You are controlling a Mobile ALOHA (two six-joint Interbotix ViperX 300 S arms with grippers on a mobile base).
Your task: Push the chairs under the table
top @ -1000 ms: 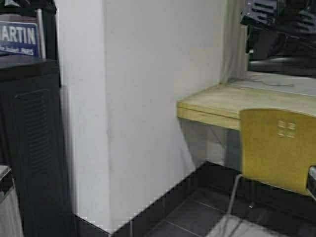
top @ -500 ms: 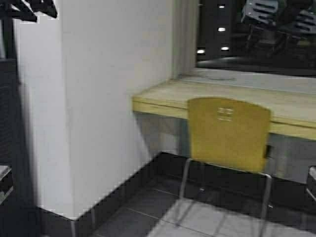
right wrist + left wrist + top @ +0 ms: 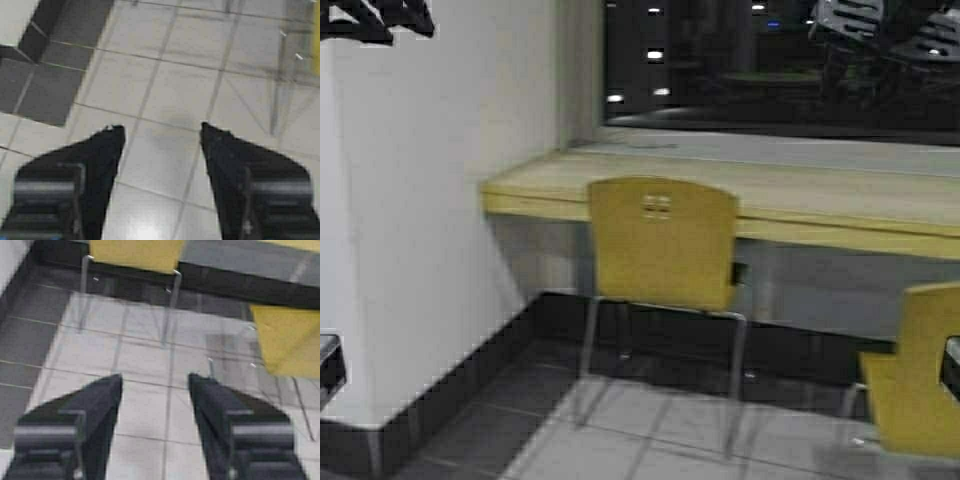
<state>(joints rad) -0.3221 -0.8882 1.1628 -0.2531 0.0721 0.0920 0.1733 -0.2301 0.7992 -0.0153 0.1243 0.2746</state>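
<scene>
A mustard-yellow chair (image 3: 663, 243) with chrome legs stands at the pale beige table (image 3: 820, 205), its back close to the yellowish front edge. A second yellow chair (image 3: 918, 380) stands at the right, farther out from the table, turned sideways. In the left wrist view the first chair (image 3: 136, 253) and the second chair (image 3: 287, 340) both show beyond my left gripper (image 3: 155, 376), which is open and empty above the floor tiles. My right gripper (image 3: 162, 128) is open and empty over pale tiles, with a chair leg (image 3: 276, 87) nearby. Neither gripper touches a chair.
A white wall (image 3: 430, 230) with a dark skirting stands at the left. A dark window (image 3: 770, 60) runs behind the table. The floor has pale tiles (image 3: 640, 440) bordered by dark grey tiles (image 3: 470, 420).
The robot has turned to the right: the wall and first chair have shifted left in the high view, and the second chair has come into view at the right.
</scene>
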